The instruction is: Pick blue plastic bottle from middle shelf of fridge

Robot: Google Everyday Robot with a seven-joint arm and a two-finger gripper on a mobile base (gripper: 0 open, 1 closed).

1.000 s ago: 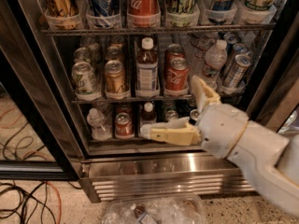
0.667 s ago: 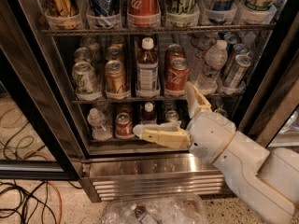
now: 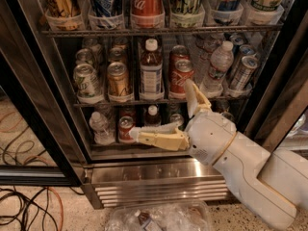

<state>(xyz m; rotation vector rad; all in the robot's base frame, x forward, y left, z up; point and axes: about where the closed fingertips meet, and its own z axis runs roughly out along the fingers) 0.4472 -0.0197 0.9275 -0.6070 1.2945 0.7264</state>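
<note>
Change since a second ago: the gripper has slid leftward across the fridge opening, its lower finger now reaching in front of the bottom-rack items.

Surroundings:
- Floor: speckled, pale. Orange and black cables lie tangled at the left.
- Clear plastic bag, crumpled, at the foot of the ribbed steel base.
- Top rack: tall cans in clear cups, a red cola can in the centre.
- Middle shelf: thin wire rack with a front rail, spanning the cabinet.

Task item:
- Blue plastic bottle: white screw cap, dark brown drink, pale blue-white wrap label. It stands upright at the centre front of the middle shelf, between a gold can on its left and a red can on its right (it is taller than both). A clear water bottle stands further right.

Gripper:
- Cream fingers spread wide, one pointing up just right of the red can, the other pointing left below the shelf rail. They hold nothing and are apart from the bottle.
</note>
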